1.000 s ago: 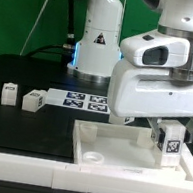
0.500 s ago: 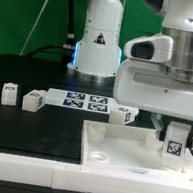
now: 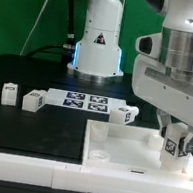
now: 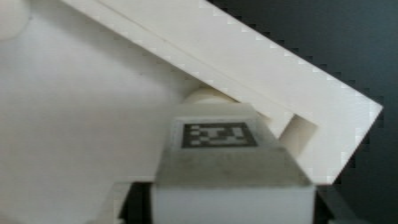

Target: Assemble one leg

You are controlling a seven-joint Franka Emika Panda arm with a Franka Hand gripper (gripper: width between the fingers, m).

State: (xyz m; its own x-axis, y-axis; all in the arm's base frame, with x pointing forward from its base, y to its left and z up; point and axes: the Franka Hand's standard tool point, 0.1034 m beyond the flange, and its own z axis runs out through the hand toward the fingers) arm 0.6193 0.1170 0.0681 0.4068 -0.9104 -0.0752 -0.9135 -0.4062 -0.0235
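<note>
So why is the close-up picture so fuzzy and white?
Wrist view: the leg is very near the lens, so its tag looks soft, and the white top is washed out. Exterior view: sharper, evenly lit, only the arm up close looks slightly blurred.

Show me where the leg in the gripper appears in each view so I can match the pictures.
Exterior view: the leg, tag showing, is low at the exterior view's right, by the tabletop's right rim.
Wrist view: the leg is close up, tag facing the camera, beside that raised rim.
Shared landmark: the tabletop's raised rim.
</note>
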